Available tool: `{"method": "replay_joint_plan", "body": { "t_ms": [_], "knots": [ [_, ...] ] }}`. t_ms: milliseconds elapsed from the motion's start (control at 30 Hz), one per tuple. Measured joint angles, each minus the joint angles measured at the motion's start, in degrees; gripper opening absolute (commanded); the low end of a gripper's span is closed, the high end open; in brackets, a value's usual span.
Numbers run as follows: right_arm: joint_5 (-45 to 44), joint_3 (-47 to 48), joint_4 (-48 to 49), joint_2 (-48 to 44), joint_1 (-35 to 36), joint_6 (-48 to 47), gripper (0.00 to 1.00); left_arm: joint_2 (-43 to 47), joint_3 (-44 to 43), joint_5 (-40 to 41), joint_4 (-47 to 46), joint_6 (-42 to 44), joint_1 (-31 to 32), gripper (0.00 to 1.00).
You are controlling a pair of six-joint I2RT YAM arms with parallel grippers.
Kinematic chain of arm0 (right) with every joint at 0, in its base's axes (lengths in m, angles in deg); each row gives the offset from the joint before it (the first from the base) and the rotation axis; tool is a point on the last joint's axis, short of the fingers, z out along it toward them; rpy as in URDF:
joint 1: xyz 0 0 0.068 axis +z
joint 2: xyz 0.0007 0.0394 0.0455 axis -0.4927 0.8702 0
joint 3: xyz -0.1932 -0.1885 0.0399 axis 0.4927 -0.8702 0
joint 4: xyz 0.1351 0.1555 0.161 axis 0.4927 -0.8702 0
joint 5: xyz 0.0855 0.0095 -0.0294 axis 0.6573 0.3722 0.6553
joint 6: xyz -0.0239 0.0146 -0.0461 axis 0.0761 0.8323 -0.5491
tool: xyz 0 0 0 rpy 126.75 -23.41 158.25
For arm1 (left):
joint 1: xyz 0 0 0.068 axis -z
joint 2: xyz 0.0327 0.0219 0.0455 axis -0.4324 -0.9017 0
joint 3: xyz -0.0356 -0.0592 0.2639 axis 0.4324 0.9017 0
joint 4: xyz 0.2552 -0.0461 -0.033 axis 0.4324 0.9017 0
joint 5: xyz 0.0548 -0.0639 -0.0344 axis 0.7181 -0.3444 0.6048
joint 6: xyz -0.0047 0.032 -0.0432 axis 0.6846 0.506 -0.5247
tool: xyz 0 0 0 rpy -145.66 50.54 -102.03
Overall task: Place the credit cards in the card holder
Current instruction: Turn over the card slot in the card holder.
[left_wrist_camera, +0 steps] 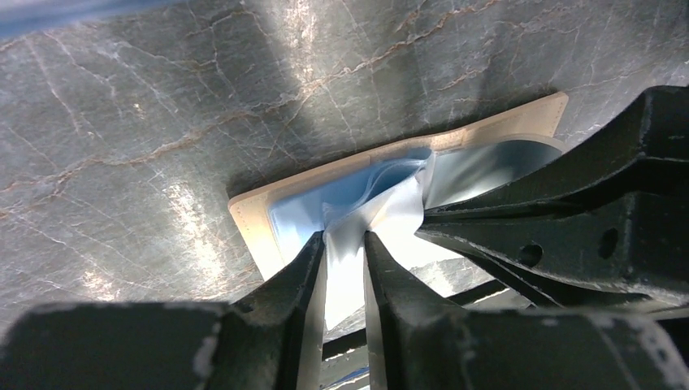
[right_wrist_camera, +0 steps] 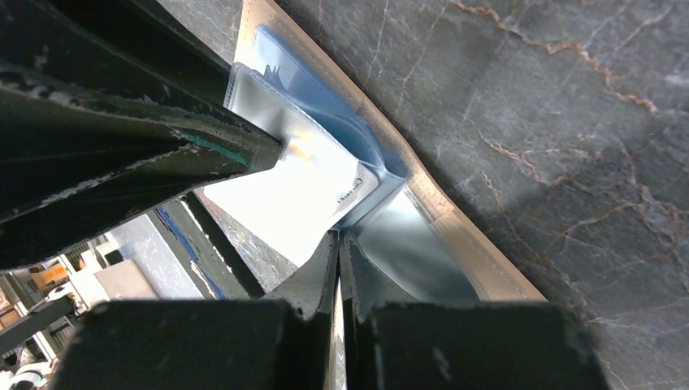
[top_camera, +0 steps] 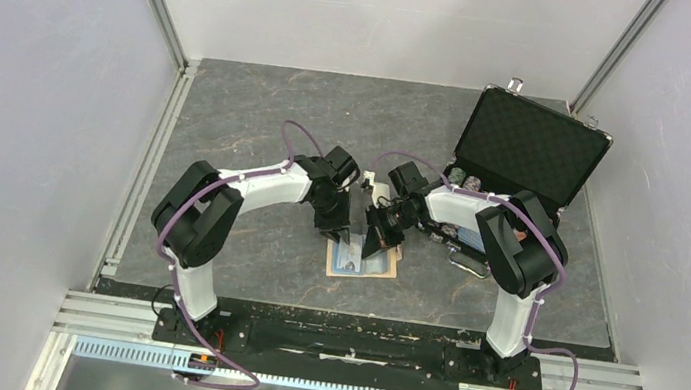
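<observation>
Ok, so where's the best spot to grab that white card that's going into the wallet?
Pinch the card at the end sticking out of the wallet, one finger on each flat face, coming from above. It's thin, with its other edge at the blue pocket; the left claw straddles it there.

Bright even light, glare on the table (left_wrist_camera: pixel 195 219) (wrist foregrounds blurred).

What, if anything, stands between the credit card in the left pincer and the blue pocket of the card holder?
Nothing visible does. The credit card in the left pincer has its corner at the mouth of the blue pocket of the open card holder. The right pincer, shut, sits beside the card, not across its path.
</observation>
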Motion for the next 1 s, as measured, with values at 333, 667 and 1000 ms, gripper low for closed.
{"method": "replay_joint_plan", "body": {
  "t_ms": [333, 667, 1000],
  "knots": [
    [-0.7, 0.8, -0.9, 0.0, 0.0, 0.9, 0.04, 0.9, -1.7, 0.8, 1.7, 0.5, 0.5, 0.02],
    [-1.9, 3.1, -0.1, -4.6, -4.4, 3.7, 0.16, 0.0, -12.3, 4.5, 8.0, 4.3, 1.0, 0.24],
    [-2.9, 3.1, 0.5, -6.0, -7.5, 5.1, 0.15, -3.3, -12.6, 1.8, 8.4, 5.0, 1.9, 0.42]
  ]
}}
